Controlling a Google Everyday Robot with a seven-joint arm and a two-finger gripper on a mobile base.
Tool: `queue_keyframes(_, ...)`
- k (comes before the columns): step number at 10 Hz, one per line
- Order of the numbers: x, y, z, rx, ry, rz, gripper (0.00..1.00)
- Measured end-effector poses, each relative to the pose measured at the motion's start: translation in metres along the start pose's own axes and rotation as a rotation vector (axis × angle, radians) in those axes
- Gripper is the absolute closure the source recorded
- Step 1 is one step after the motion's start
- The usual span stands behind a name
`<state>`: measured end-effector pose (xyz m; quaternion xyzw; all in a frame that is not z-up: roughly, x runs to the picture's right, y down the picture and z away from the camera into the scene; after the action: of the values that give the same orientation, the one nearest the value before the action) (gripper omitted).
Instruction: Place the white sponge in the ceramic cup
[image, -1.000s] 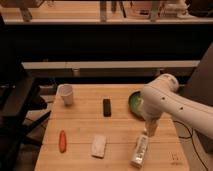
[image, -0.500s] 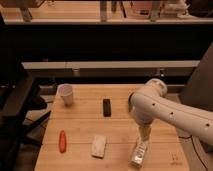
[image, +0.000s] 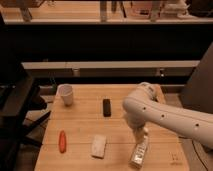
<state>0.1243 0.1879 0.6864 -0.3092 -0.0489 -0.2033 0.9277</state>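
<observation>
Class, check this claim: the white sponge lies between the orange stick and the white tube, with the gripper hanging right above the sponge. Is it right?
No. In the camera view the gripper hangs over the far end of the white tube, not over the sponge. The sponge does lie between the orange stick and the tube.

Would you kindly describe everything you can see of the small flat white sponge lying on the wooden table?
The white sponge is a small, flat, off-white rectangular pad, soft-looking and unmarked as far as shows. It lies flat on the wooden table near the front edge, slightly askew. Only the table touches it: an orange carrot-like object lies apart on the picture's left, a white tube apart on the right. The gripper hangs by that tube's upper end, clear of the sponge.
</observation>
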Motion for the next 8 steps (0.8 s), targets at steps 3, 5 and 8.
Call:
queue_keyframes(3, -0.023, -0.004, 0.005, -0.007, -0.007, -0.069, 0.20)
queue_keyframes(5, -0.027, 0.000, 0.010, -0.017, -0.010, -0.098, 0.20)
queue_keyframes(8, -0.045, -0.001, 0.021, -0.027, -0.034, -0.157, 0.20)
